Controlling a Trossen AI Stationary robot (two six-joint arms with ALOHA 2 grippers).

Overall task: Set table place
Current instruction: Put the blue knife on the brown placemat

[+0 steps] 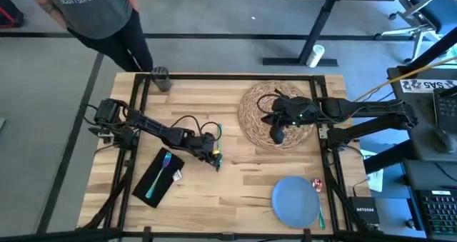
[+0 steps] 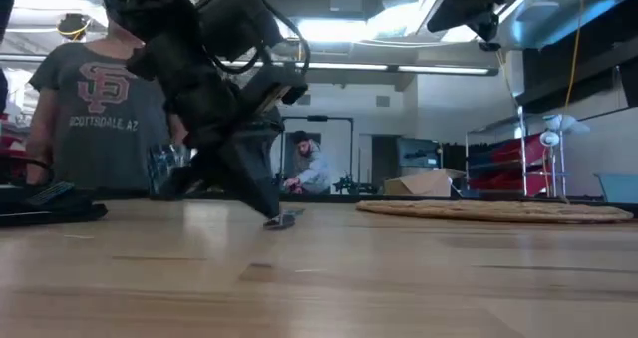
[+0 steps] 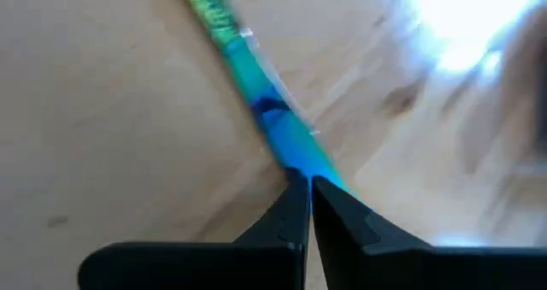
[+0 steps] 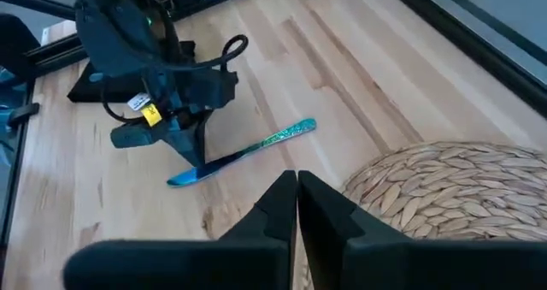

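My left end effector (image 4: pixel 195 166) closed just over blue-green cutlery (image 4: pixel 248 152) lying mid-tabletop (image 1: pixel 235 178); right end effector (image 1: pixel 277 136) closed, empty, over woven placemat (image 1: pixel 257 103). Step: placing cutlery. Next: lift, carry beside placemat; plate (image 1: pixel 295 201) near right

The high view looks straight down from well above the large light wood plank table (image 1: pixel 235 178), taking in its whole top, both arms and a strip of floor beyond, while the low view sits at tabletop height and looks level across the planks into the room behind. The left wrist view hangs very close over the wood, facing down past its own dark fingers at a blue-green glittery utensil (image 3: pixel 256 102). The right wrist view looks from higher across the table, sharing that utensil (image 4: pixel 244 153) and showing the round woven straw placemat (image 4: pixel 453 196), which also appears in the high and low views.
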